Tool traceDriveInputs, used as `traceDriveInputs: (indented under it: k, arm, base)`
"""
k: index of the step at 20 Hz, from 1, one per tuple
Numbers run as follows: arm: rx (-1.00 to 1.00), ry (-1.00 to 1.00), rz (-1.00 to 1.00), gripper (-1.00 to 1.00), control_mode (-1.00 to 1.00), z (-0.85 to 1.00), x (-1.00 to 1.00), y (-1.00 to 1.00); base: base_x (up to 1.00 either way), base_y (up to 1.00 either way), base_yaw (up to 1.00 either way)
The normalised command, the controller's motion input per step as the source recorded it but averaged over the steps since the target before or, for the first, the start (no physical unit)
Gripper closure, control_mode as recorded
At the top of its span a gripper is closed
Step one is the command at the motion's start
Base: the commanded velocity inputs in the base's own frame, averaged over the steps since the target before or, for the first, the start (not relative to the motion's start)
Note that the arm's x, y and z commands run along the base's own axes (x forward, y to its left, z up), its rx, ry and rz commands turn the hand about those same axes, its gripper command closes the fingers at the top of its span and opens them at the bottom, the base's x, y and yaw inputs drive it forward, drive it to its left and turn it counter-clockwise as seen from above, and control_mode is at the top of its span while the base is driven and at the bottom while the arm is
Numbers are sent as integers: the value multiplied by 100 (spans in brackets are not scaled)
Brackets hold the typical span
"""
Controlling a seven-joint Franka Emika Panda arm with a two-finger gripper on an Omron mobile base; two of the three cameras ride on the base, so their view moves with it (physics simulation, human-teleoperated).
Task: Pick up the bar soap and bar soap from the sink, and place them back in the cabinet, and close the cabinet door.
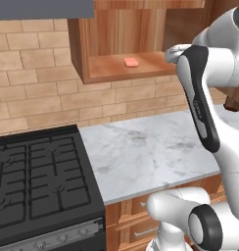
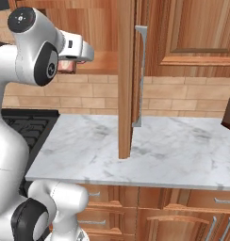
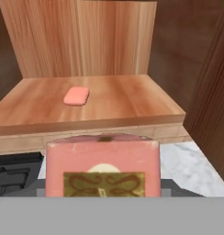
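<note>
— Two soaps, where?
— One salmon-pink bar soap [image 3: 76,96] lies on my cabinet [image 1: 111,68] floor; the boxed bar soap [image 3: 103,166] sits clamped in my gripper [image 3: 103,186], just outside; the cabinet door [image 2: 126,80] stands open.

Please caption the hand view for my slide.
Held soap bar nears the open cabinet, where another soap lies.

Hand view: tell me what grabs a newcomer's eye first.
A pink bar soap with a gold emblem looms large at the bottom, apparently carried at the gripper. Beyond it, a salmon-pink bar soap lies alone on the floor of the open wooden cabinet. The cabinet door stands wide open over the marble counter.
</note>
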Motion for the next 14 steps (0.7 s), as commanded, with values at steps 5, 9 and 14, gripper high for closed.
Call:
traceDriveInputs:
  k: [5,9,14]
  arm:
    - [0,-1,0,100,-100,0,40,0]
    - [0,0,0,100,-100,-11,42,0]
    - [0,-2,0,100,-100,-14,37,0]
  base:
    - [0,0,0]
    - [0,0,0]
    - [0,0,0]
